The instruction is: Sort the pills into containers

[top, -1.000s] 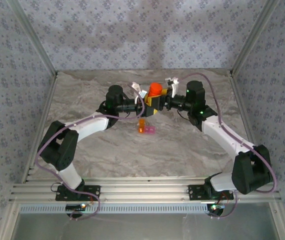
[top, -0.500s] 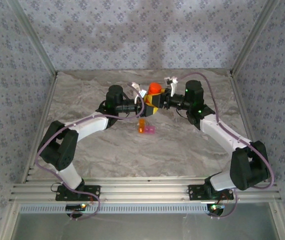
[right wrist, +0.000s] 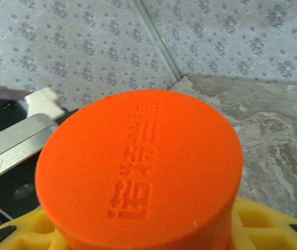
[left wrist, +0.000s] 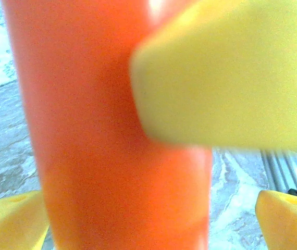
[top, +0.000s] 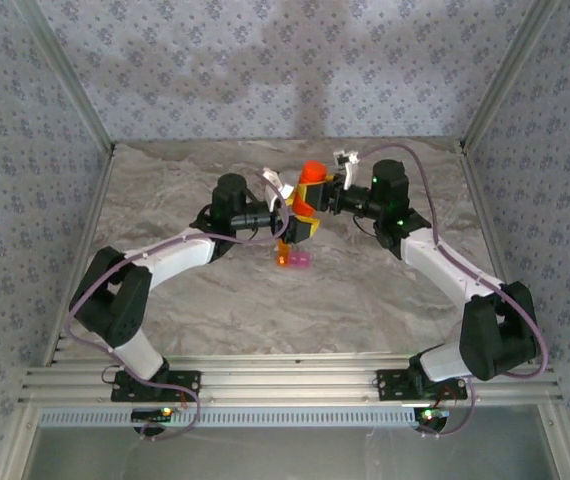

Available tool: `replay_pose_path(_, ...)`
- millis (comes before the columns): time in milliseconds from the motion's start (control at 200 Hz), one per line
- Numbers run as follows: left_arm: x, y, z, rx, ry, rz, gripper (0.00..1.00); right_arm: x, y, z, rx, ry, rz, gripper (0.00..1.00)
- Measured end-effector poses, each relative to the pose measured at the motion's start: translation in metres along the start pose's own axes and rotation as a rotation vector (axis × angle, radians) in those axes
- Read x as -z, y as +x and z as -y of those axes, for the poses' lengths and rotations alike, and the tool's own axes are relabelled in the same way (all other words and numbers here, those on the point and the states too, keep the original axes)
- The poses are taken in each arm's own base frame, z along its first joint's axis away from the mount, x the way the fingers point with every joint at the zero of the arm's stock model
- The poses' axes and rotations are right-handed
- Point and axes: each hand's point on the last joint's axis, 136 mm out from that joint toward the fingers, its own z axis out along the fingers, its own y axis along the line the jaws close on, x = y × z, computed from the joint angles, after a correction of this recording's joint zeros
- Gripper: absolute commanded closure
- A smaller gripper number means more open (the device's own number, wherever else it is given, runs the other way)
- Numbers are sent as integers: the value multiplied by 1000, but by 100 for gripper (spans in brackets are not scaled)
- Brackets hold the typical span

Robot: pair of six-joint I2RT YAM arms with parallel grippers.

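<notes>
The orange-red bottle (top: 307,192) hangs tilted above the table, its cap (right wrist: 138,172) leaning toward the back wall. My right gripper (top: 319,196) is shut on it just under the cap, with yellow pads (right wrist: 265,224) on both sides; one of its fingers (left wrist: 226,73) crosses the left wrist view. My left gripper (top: 293,214) stands open around the bottle body (left wrist: 112,146): one pad (left wrist: 13,221) touches it, the other pad (left wrist: 289,219) stands apart with table showing between. The containers (top: 293,258), joined orange and pink compartments, lie on the table just below. No pills are visible.
The marble-patterned table (top: 385,300) is boxed in by patterned walls (top: 285,70) on three sides with metal posts at the corners. An aluminium rail (top: 285,385) runs along the near edge, where both arm bases are bolted.
The bottle has tipped from upright to tilted, its cap swinging toward the back. Both grippers shifted slightly with it, and the left arm's elbow moved outward.
</notes>
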Motion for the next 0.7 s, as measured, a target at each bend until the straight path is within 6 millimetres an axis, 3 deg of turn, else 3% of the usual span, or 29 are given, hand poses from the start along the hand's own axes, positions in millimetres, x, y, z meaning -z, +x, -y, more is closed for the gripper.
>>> replay_pose_path(195, 16, 2, -3, -25, -95, -4, 1, 10, -11, 19, -20, 68, 39, 83)
replay_pose_path(360, 34, -5, -28, 1, -314, -1, 1, 24, -24, 29, -21, 109, 77, 83)
replay_pose_path(515, 56, -10, -48, -15, -499, -14, 1, 33, -31, 24, -10, 117, 98, 83)
replay_pose_path(700, 79, -24, -45, -198, -584, 2, 1, 41, -39, 14, 9, 108, 118, 83)
